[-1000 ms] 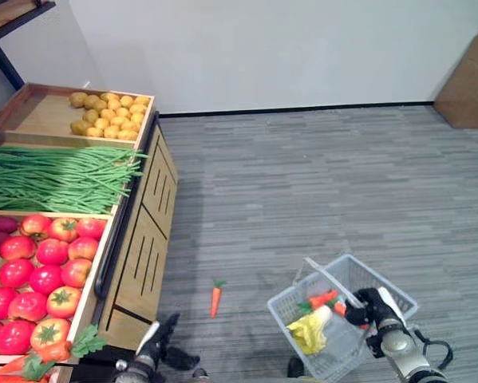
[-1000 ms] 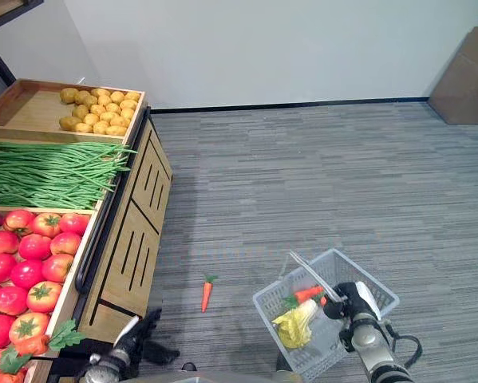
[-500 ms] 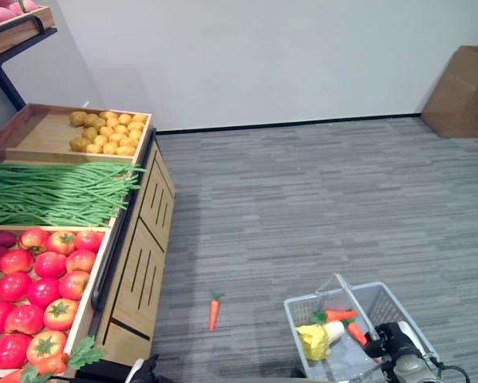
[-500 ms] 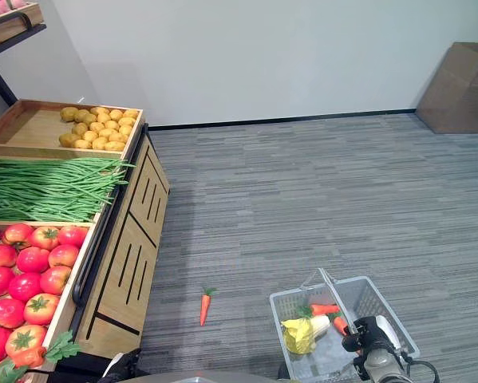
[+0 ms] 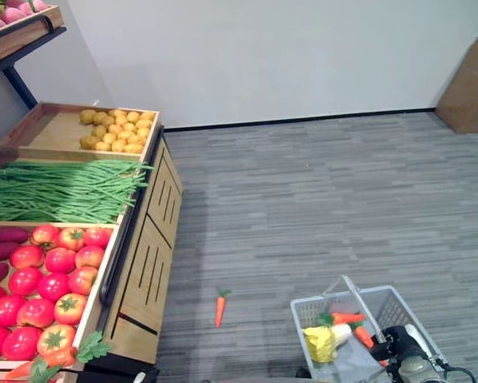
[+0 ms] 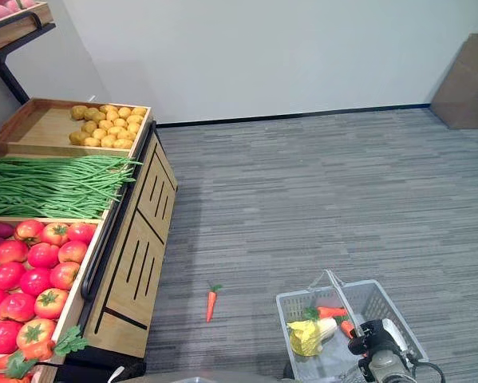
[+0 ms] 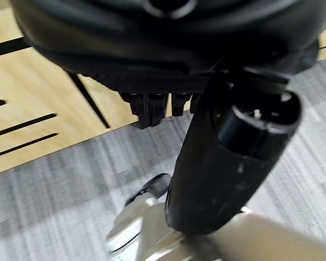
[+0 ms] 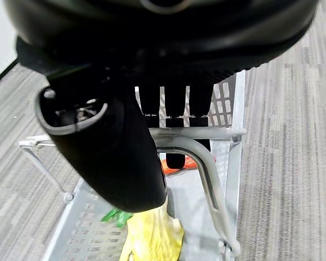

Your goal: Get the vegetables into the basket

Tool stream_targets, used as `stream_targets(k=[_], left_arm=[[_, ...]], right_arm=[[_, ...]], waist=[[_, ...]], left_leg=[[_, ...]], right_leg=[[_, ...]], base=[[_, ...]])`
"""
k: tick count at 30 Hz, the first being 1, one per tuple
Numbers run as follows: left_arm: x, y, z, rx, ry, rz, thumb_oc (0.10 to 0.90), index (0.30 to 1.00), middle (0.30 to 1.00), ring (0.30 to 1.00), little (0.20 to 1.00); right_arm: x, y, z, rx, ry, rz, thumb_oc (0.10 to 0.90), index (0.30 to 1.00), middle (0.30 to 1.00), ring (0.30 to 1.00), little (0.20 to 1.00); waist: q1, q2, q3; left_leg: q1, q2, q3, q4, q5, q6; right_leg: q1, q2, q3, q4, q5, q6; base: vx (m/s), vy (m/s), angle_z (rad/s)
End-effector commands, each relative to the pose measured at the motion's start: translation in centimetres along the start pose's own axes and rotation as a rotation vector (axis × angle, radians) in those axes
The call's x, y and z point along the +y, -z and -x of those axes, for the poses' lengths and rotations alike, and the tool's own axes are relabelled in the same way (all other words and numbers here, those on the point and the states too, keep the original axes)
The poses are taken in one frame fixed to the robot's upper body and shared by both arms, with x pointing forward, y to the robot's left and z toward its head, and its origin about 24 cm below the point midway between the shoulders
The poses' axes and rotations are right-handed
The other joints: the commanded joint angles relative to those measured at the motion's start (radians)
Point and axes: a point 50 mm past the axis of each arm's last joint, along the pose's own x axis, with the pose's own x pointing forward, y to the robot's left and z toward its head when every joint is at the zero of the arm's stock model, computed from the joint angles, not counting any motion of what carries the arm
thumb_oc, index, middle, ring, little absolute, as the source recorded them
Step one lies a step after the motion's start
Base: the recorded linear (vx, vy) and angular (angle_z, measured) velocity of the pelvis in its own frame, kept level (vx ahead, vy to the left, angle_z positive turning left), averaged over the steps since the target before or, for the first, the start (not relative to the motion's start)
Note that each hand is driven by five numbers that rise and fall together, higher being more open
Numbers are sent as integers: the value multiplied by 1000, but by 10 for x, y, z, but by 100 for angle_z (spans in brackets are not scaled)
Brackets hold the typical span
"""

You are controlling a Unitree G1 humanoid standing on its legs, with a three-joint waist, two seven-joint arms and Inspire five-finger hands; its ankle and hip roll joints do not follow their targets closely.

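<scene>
While the floor (image 5: 318, 191) takes up most of both eye views, the stand fills their left side.
Stand (image 5: 147, 263): a wooden produce stand along the left edge, with slotted side panels and a dark rail along its rim.
Beans (image 5: 59, 190): a wide heap of long green beans, mid-left, between the potatoes and the tomatoes.
Tomatoes (image 5: 47, 275): red, in the lower-left compartment; dark purple roots (image 5: 3, 239) lie at their left edge.
Potatoes (image 5: 115, 129): a yellow pile in the upper-left tray, at the right end of it.
Box (image 5: 468, 88): brown cardboard at the upper right, against the wall.
Basket (image 6: 298, 307): pale grey plastic, at the lower right on the floor; its handle (image 8: 206, 168) stands up over it.
Basket contents: a yellow-green leafy vegetable (image 6: 306, 337) at the left, two carrots (image 6: 331, 312) beside it toward the right.
Loose carrot (image 5: 219, 306): lies on the floor in the lower middle, between stand and basket, apart from both.
Stand carrot (image 5: 51, 361): orange with green leaves, at the lower-left corner just below the tomatoes.
Right hand (image 6: 372, 345): at the lower right, at the basket's near rim; in its wrist view fingers (image 8: 173, 103) curl over the handle, thumb at the other side.
Left hand (image 7: 233, 157): in its wrist view, before the stand's side panel; fingers spread wide open, holding nothing.
</scene>
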Motion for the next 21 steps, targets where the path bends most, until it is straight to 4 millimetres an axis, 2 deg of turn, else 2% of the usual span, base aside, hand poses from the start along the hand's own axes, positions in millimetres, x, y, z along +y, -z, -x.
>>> stream_targets(k=[1,3,4,5,6,21], left_arm=[[3,-3,-1,1,-12,33,900,1000,1000,1000,1000],[3,-1,-1,10,-13,43,900,1000,1000,1000,1000],[3,-2,-1,13,-14,51,900,1000,1000,1000,1000],[3,-1,-1,16,-15,55,900,1000,1000,1000,1000],[3,-2,-1,12,-15,61,900,1000,1000,1000,1000],[0,-7,-2,-3,-10,59,900,1000,1000,1000,1000]], right_arm=[[-55,-43,-11,-103,185,-12,400,300,300,300,300],[-56,-43,-11,-106,190,-17,400,300,300,300,300],[-58,-41,-11,-94,198,-25,500,440,440,440,440],[-58,-41,-11,-94,198,-28,639,635,635,635,635],[-61,-38,-11,-84,210,-32,900,1000,1000,1000,1000],[-63,-32,-10,-56,224,-64,900,1000,1000,1000,1000]], waist=[[7,-58,15],[6,-58,17],[7,-58,18],[7,-57,19],[8,-56,19],[5,-55,18]], left_leg=[[-33,11,-41,2,62,-27],[-35,11,-43,2,63,-28],[-36,10,-44,2,63,-27],[-37,9,-45,2,63,-28],[-39,9,-46,2,63,-28],[-39,8,-46,2,59,-27]], right_leg=[[56,-26,-81,4,-14,54],[55,-26,-82,4,-14,54],[55,-25,-85,4,-15,54],[55,-25,-86,4,-16,54],[54,-25,-88,4,-16,53],[54,-25,-90,4,-15,53]], base=[[8,-11,4],[9,-13,5],[0,0,0],[0,0,0],[0,0,0],[0,0,0]])
